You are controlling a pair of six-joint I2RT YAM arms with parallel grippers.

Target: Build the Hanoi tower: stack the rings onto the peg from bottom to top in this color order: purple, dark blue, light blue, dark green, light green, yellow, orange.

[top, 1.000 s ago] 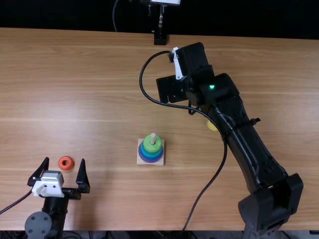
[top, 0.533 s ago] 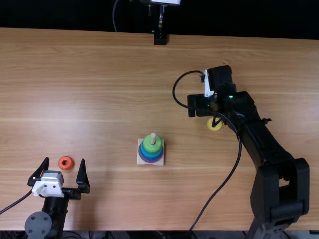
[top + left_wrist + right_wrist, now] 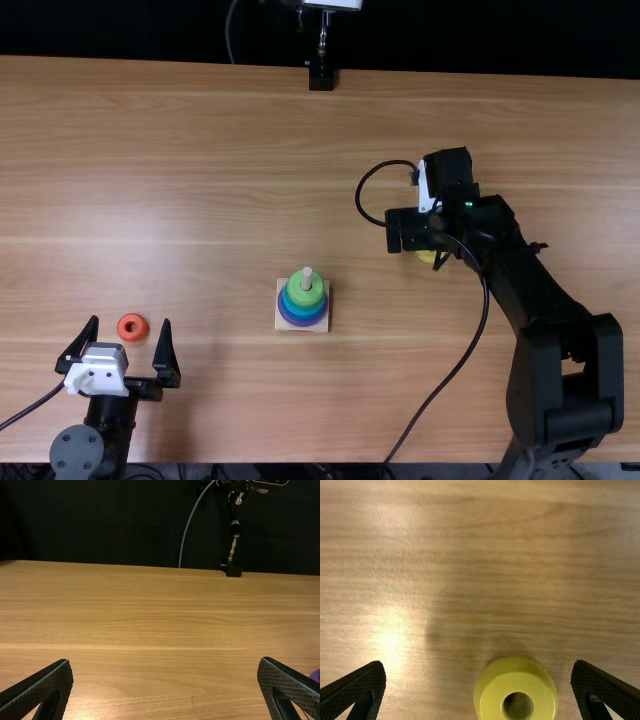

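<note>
In the top view, my right gripper (image 3: 418,240) is over the partly hidden yellow ring (image 3: 427,257), right of the tower. The right wrist view has the yellow ring (image 3: 492,698) flat on the table between the parted fingers of my right gripper (image 3: 478,680), nearer one finger. My left gripper (image 3: 131,322) stands open at the lower left, the orange ring (image 3: 121,328) appearing between its tips, ungripped. The left wrist view has my left gripper (image 3: 165,684) open. On the square base (image 3: 282,323), purple, blue and light blue rings surround the peg (image 3: 307,275), a light green ring (image 3: 297,291) on top.
A dark stand (image 3: 321,75) is at the table's far edge. The right arm's cable (image 3: 437,390) loops over the table between tower and arm. A purple edge (image 3: 315,675) shows at the left wrist view's border.
My right gripper has moved from the far middle toward the right and nearer the table's front edge, ending over the yellow ring. The left arm, the orange ring and the tower have stayed still.
</note>
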